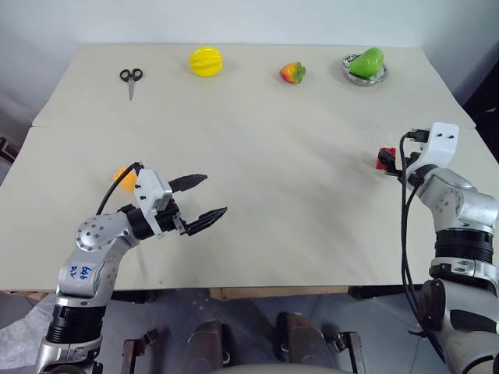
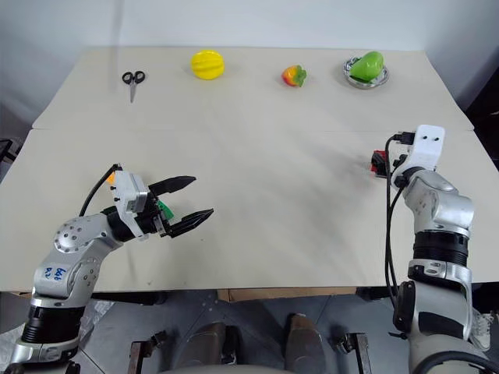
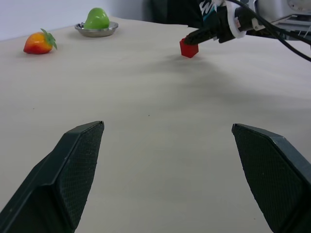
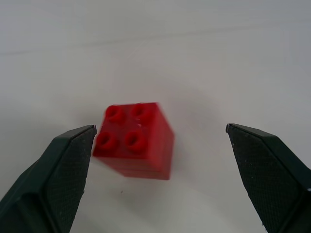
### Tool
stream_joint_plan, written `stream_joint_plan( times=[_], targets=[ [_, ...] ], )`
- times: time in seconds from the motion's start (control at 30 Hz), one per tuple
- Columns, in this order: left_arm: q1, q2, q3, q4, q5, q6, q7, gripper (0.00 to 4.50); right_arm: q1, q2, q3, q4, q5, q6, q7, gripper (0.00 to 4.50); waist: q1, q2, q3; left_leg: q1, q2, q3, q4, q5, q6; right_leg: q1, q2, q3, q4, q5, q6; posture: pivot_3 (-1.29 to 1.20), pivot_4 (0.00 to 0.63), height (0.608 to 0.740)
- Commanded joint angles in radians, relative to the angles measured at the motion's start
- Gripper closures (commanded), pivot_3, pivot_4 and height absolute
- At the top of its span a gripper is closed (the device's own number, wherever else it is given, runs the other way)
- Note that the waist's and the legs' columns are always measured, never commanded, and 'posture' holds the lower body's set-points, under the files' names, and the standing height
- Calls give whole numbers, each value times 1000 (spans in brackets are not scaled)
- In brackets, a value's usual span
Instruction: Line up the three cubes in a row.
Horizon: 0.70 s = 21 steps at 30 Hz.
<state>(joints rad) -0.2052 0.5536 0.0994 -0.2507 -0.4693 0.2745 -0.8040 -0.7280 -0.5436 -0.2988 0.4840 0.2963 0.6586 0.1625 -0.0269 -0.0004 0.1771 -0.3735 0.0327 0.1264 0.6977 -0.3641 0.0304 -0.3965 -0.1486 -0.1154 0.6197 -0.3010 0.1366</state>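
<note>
The red cube (image 4: 133,141) is glossy hard plastic with four round studs on top, sitting flat on the matte beige bench (image 1: 273,195) out around 3 o'clock near the right edge. The right pincer (image 4: 158,160) is spread wide open around it with nothing gripped, its dark fingers (image 4: 58,179) wedge-shaped with a fine cross-hatched pad texture, and the cube sits closer to one finger, though I can't tell if it's actually touching. From the head camera most of that cube is hidden behind the white wrist block, just a red sliver poking out. The left pincer (image 1: 199,201) is also wide open and empty, hanging over the bench at about 8 o'clock. The orange cube (image 1: 125,178) is mostly covered by the left arm, so it reads as an orange blob and the studs can't be made out. The green cube (image 2: 164,209) is only a tiny green patch peeking out right by the left pincer's base. Along the far edge, 11 to 1 o'clock: black-handled scissors (image 1: 130,79), a ribbed yellow toy fruit (image 1: 206,61), a strawberry (image 1: 292,72), and a smooth green pear (image 1: 367,61) in a shiny metal dish (image 1: 360,79).
</note>
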Motion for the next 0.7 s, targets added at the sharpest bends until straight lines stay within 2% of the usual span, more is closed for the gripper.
stream_joint_plan(
  times=[0.03, 0.4, 0.5, 0.7],
  targets=[
    [2, -4, 12, -36, -8, -8, 7, 18, -18, 2, -2, -5, -6, -22, 14, 0, -1, 0, 0, 0, 0, 0, 0, 0, 0, 0, 0, 0, 0, 0, 0, 0, 150, 740],
    [12, -11, 9, -43, -3, -15, 17, 18, -24, 19, -11, 30, -15, -89, 10, 0, -1, 0, 0, 0, 0, 0, 0, 0, 0, 0, 0, 0, 0, 0, 0, 0, 150, 740],
    [11, -7, 2, -44, 4, -18, 12, 0, -28, 33, -24, 31, -3, -81, -6, 629, -2, 0, 0, 0, 0, 0, 0, 0, 0, 0, 0, 0, 0, 0, 0, 0, 150, 740],
    [29, 8, 26, -54, -10, -22, -3, 0, -31, 42, -33, 14, 19, -48, 13, 2624, -2, 0, 0, 0, 0, 0, 0, 0, 0, 0, 0, 0, 0, 0, 0, 0, 150, 740]
  ],
)
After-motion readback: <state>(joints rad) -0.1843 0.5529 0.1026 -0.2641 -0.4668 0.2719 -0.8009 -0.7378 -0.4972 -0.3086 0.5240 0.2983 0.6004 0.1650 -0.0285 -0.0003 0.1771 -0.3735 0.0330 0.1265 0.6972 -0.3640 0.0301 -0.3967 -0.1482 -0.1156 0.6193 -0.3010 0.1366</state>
